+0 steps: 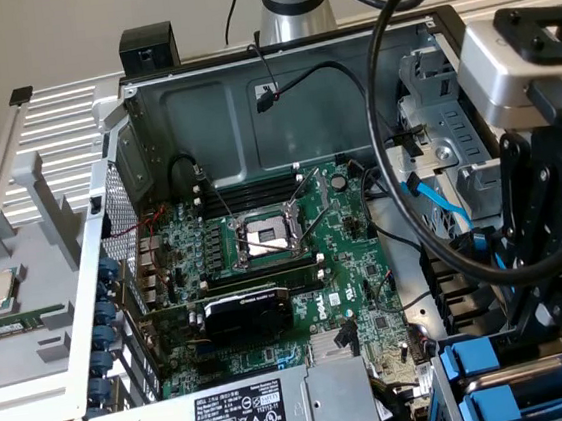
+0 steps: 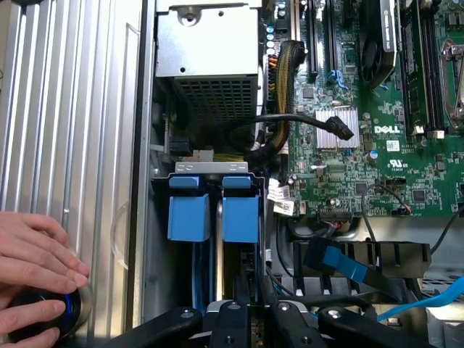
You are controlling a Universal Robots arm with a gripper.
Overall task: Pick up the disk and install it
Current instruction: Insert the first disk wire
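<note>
Gripper first: hangs low over the drive bay, pinched nearly closed, clamping what looks like the end of the disk by its blue carrier. Holds it on edge in the bay, right beside a second blue carrier, both tabs about level. Reads as the install step, well past the pickup: sunk into the slot, not obviously seated. By the look of it, calls for a straight push down the slot, no twist, no rubbing against the neighbour. Further out, have a look at the blue cable lying just beside the bay, close enough to snag. Beyond that, green motherboard on one flank, ribbed silver tabletop on the other. And off at the edge, a person's hand resting on a black knob with a blue glow, fingers spread over it.
</note>
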